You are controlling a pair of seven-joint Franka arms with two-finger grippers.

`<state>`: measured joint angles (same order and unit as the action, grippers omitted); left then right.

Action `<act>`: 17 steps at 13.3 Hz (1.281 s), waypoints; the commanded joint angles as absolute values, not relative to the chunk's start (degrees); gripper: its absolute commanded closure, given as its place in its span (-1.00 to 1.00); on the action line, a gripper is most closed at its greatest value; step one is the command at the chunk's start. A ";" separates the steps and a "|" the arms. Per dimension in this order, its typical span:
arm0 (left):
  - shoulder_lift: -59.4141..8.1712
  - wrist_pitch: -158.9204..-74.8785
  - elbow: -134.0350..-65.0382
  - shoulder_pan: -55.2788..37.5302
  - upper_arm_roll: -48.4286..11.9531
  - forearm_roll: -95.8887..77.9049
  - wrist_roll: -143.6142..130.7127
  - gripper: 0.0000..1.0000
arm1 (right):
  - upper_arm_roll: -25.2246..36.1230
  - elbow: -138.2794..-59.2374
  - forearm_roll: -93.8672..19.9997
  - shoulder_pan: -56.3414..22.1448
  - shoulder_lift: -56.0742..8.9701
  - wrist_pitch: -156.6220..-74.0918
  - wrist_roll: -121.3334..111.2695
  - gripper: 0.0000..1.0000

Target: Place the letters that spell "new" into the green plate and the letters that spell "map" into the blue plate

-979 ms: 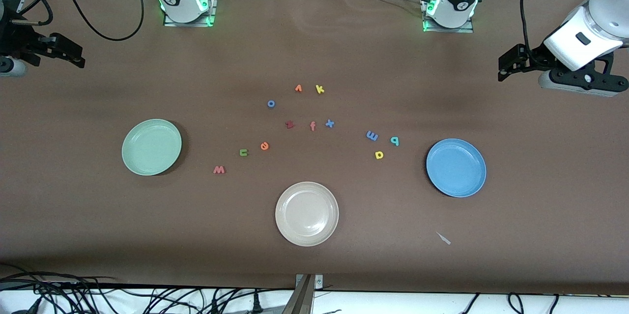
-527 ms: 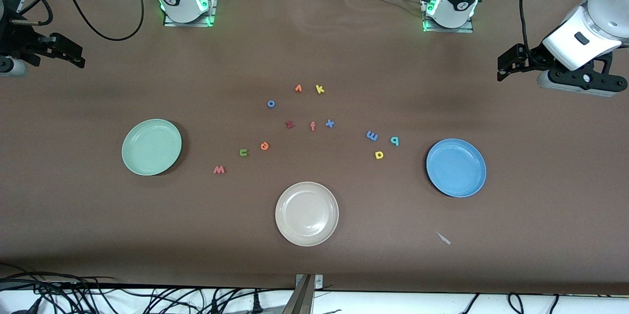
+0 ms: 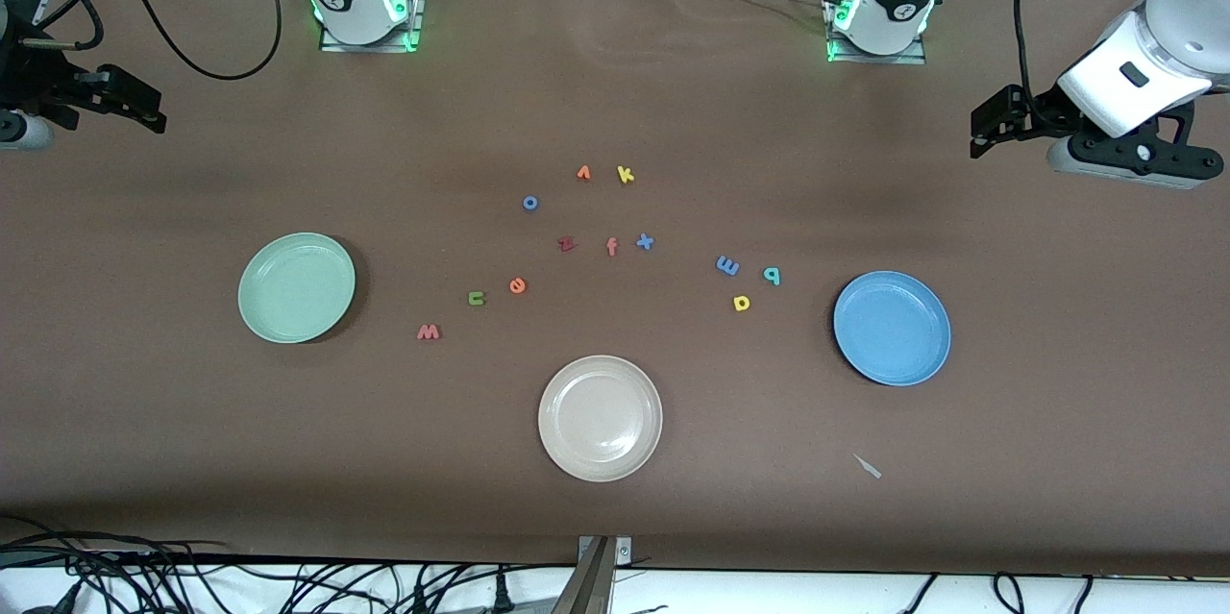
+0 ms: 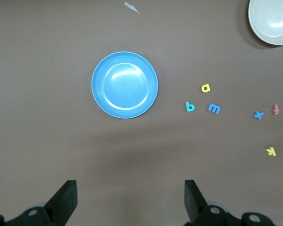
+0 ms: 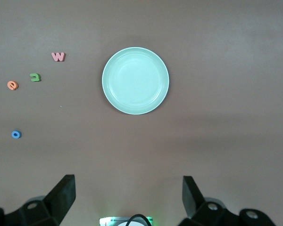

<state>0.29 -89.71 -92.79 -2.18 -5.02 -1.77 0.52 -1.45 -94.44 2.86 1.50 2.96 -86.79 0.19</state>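
Both grippers stood spread wide and empty: the left gripper (image 3: 995,122) at the frame's upper right edge, the right gripper (image 3: 130,100) at its upper left. The green plate (image 3: 296,286) lay mid-left, the n (image 3: 476,298), e (image 3: 518,285) and w (image 3: 429,332) scattered beside it; the blue plate (image 3: 892,328) lay mid-right, near the m (image 3: 727,265), p (image 3: 772,276) and a (image 3: 741,303). Such tiny, flat letters could easily slip a pinch, and decoys like the x (image 3: 645,241) or k (image 3: 626,175) invited wrong picks.
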 commanded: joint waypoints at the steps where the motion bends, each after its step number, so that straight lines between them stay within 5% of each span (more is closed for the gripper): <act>1: 0.26 -88.86 -92.20 -2.46 -5.19 -0.35 0.00 -1.00 | -1.85 -93.78 1.85 2.02 2.73 -86.75 0.53 -1.00; 11: -0.18 -88.77 -92.29 -2.37 -5.19 -0.35 0.09 -1.00 | -1.85 -93.69 1.85 1.85 2.02 -87.80 0.70 -1.00; 17: -4.04 -87.01 -92.29 -2.29 -5.10 -0.26 0.09 -1.00 | -2.20 -92.29 2.02 0.88 -8.25 -89.12 0.35 -1.00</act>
